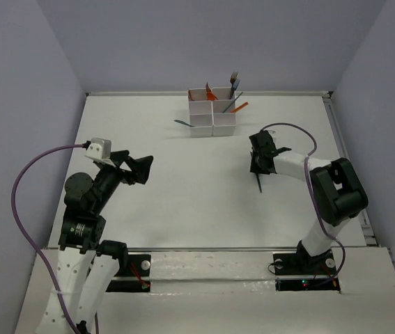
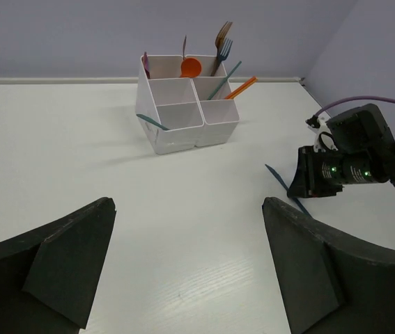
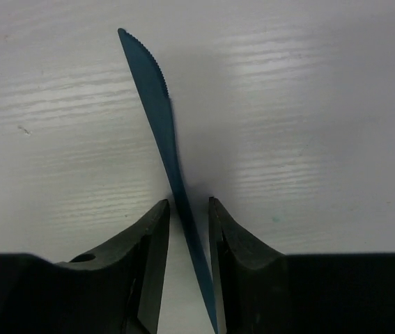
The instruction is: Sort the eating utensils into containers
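Note:
A teal knife (image 3: pixel 157 104) lies on the white table, its handle running between my right gripper's (image 3: pixel 188 209) jaws. The jaws stand narrowly apart on either side of it, with small gaps showing. In the top view this gripper (image 1: pixel 258 167) is right of centre, and the knife (image 1: pixel 260 184) sticks out towards the near side. The white containers (image 1: pixel 201 129) stand at the far middle, also in the left wrist view (image 2: pixel 180 136). They hold an orange spoon (image 2: pixel 191 67), forks (image 2: pixel 223 42), a teal knife (image 2: pixel 223 80) and an orange stick (image 2: pixel 241 88). My left gripper (image 2: pixel 187 264) is wide open and empty.
Another teal knife (image 2: pixel 153 123) sticks out at the containers' left side. A purplish utensil (image 2: pixel 145 64) leans in the far left box. A purple cable (image 1: pixel 291 127) loops over the right arm. Grey walls close the table on three sides.

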You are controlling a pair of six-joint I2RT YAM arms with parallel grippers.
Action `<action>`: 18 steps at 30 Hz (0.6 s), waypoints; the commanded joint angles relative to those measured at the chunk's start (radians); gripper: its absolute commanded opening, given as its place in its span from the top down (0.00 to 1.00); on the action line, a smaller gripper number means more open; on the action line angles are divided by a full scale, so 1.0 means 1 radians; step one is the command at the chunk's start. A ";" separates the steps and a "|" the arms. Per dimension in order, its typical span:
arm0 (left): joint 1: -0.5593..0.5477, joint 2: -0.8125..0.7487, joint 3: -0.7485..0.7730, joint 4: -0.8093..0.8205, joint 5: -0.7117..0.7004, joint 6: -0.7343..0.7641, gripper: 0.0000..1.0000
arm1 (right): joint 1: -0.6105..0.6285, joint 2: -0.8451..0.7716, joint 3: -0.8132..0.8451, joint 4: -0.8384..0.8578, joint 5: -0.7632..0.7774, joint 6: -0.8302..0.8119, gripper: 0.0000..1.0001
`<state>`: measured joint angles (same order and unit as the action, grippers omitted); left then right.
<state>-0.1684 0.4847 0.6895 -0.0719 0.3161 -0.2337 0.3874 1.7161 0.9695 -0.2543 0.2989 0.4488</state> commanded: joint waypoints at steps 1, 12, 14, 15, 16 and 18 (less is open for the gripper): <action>-0.005 -0.011 0.016 0.046 0.017 -0.001 0.01 | 0.002 0.054 0.054 -0.040 -0.038 -0.024 0.70; -0.014 -0.012 0.016 0.046 0.021 -0.004 0.01 | 0.002 -0.010 0.049 0.004 -0.150 -0.058 0.93; -0.014 -0.009 0.016 0.046 0.023 -0.004 0.01 | 0.016 -0.099 0.035 0.045 -0.202 -0.071 0.93; -0.014 -0.009 0.016 0.046 0.026 -0.003 0.01 | 0.042 -0.125 0.035 0.093 -0.219 -0.079 0.93; -0.014 -0.009 0.016 0.046 0.026 -0.003 0.01 | 0.053 -0.148 0.035 0.122 -0.257 -0.084 0.93; -0.014 -0.009 0.016 0.047 0.023 -0.003 0.01 | 0.073 -0.185 0.041 0.249 -0.285 -0.096 0.93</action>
<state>-0.1776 0.4812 0.6895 -0.0719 0.3214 -0.2340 0.4099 1.6535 0.9943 -0.2581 0.1368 0.3893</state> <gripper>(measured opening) 0.989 0.100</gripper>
